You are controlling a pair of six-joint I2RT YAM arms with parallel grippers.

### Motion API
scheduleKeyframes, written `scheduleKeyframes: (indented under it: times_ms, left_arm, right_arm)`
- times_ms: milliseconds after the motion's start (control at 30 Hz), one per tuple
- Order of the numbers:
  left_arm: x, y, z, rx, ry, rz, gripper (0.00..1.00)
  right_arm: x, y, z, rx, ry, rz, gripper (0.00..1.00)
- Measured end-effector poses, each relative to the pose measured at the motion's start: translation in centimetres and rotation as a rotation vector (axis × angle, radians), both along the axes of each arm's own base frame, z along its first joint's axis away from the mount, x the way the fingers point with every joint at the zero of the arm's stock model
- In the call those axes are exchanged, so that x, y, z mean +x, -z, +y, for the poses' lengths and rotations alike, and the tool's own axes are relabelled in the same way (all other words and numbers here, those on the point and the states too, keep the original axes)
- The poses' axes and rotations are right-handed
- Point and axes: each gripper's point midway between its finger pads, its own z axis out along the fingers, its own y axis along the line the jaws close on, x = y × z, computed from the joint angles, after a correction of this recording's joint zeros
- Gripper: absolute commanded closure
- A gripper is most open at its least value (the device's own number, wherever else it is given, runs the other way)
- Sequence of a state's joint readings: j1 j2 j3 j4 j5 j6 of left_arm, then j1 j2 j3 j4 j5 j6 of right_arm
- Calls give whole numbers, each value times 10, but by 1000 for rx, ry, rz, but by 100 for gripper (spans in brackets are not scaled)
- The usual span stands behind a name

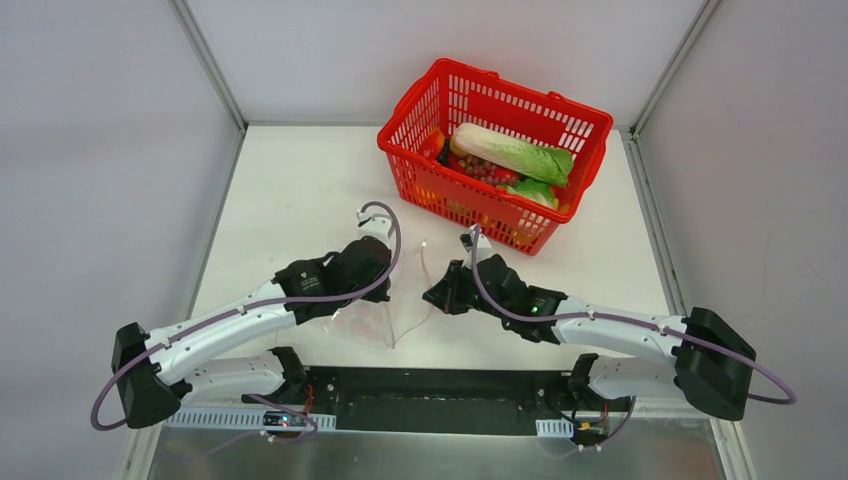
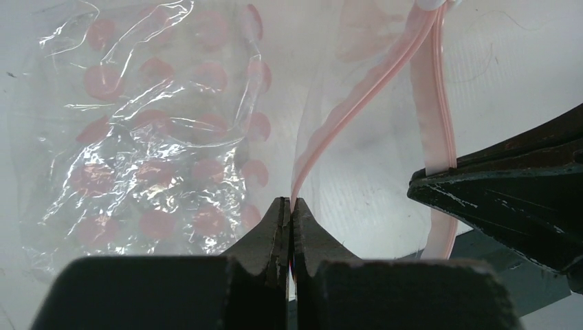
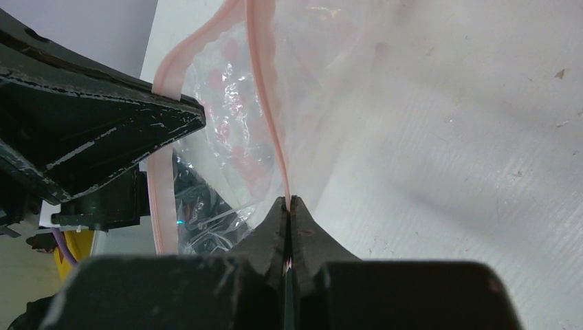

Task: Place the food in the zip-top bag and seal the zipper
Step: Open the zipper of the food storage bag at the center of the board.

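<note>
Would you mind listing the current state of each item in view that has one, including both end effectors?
left end effector: shut on one strip of the zipper.
right end effector: shut on the zipper's other strip.
zipper: unsealed, strips held apart.
zip-top bag: mouth open, no food inside.
food: in the red basket, cabbage lying on top.
red basket: upright on the table.

Top view: from high behind the arms [image 1: 240, 320], looking down over the whole table [image 1: 300, 190]. Wrist views: close-up along their own fingers [image 2: 271, 234], facing each other across the bag [image 2: 151, 137]; both share its zipper [image 2: 357, 103].
</note>
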State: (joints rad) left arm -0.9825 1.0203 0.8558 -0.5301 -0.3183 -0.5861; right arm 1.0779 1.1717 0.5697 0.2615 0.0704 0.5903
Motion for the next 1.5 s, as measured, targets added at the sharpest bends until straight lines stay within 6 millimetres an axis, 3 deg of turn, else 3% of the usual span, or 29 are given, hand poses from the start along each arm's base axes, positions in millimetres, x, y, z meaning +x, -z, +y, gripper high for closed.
scheduleKeyframes:
  times_ms: [233, 467, 633, 800, 900, 1000, 1100, 1267, 1400, 1500]
  left_arm:
    - [-6, -12, 13, -52, -9, -46, 100]
    - [1, -21, 28, -38, -67, -111, 100]
    - [5, -19, 30, 30, -78, -91, 100]
    - [20, -48, 31, 45, -112, -112, 100]
    - [37, -59, 43, 44, -177, -112, 100]
    - [44, -55, 57, 59, -219, -92, 100]
    - [41, -53, 56, 56, -200, -79, 100]
    - [37, -49, 51, 43, -172, -59, 100]
    - [40, -43, 54, 45, -186, -50, 100]
    - [44, -44, 58, 42, -206, -51, 100]
  right_arm:
    - [-2, -4, 2, -9, -16, 5, 100]
    - [11, 7, 10, -25, 28, 8, 100]
    - [43, 9, 20, -78, 159, -17, 100]
    - [95, -10, 36, -191, 335, -91, 100]
    - [107, -6, 37, -245, 352, -96, 99]
    - [110, 6, 26, -285, 341, -54, 91]
    - [110, 9, 21, -267, 303, -9, 83]
    - [94, 1, 27, -215, 169, 61, 51]
    - [78, -23, 33, -180, 64, 74, 39]
    - [70, -65, 29, -125, 11, 20, 35]
